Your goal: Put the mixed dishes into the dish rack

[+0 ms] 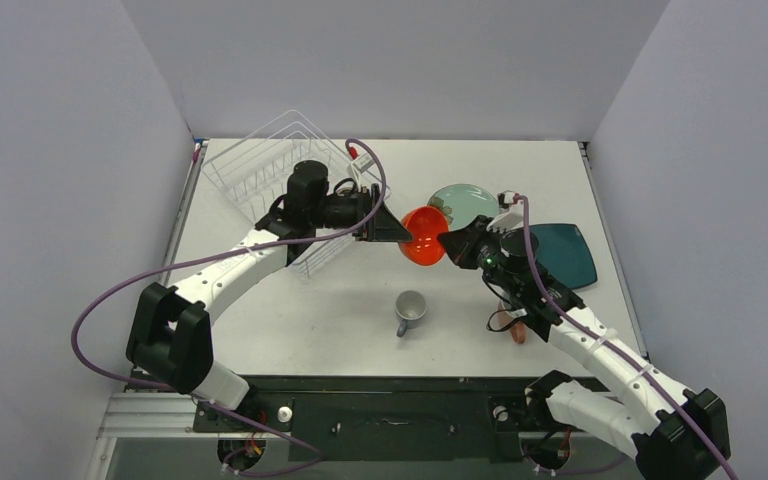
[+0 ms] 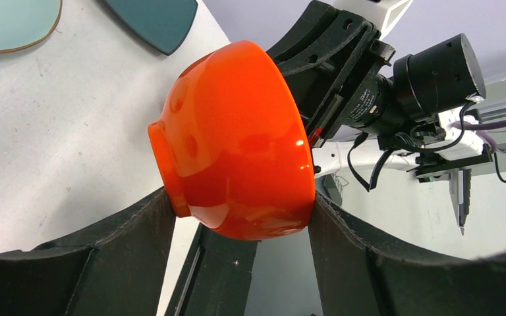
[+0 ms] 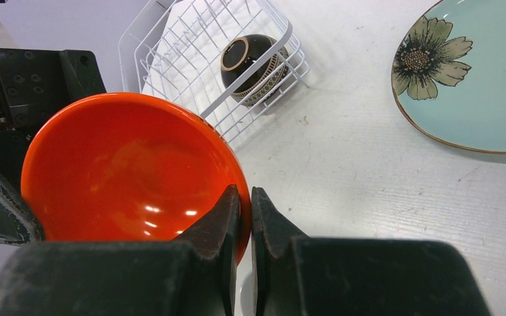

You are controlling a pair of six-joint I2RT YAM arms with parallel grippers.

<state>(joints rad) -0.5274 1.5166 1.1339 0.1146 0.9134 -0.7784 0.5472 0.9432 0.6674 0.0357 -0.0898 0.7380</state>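
I'm seeing only tiny white print on the black wrist housing [image 2: 367, 102], at two o'clock in the left wrist view; too small, I'm not reading it.

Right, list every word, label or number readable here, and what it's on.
White lettering on the right arm's black wrist motor: too small and blurred to read.
No text on the orange-red bowl, flower plate or dish rack.
Nothing else legible.

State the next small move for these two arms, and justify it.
Probably the right fingers, pinching the rim, should open and release the orange-red bowl: the left fingers press both its sides, so that arm could carry it to the dish rack.
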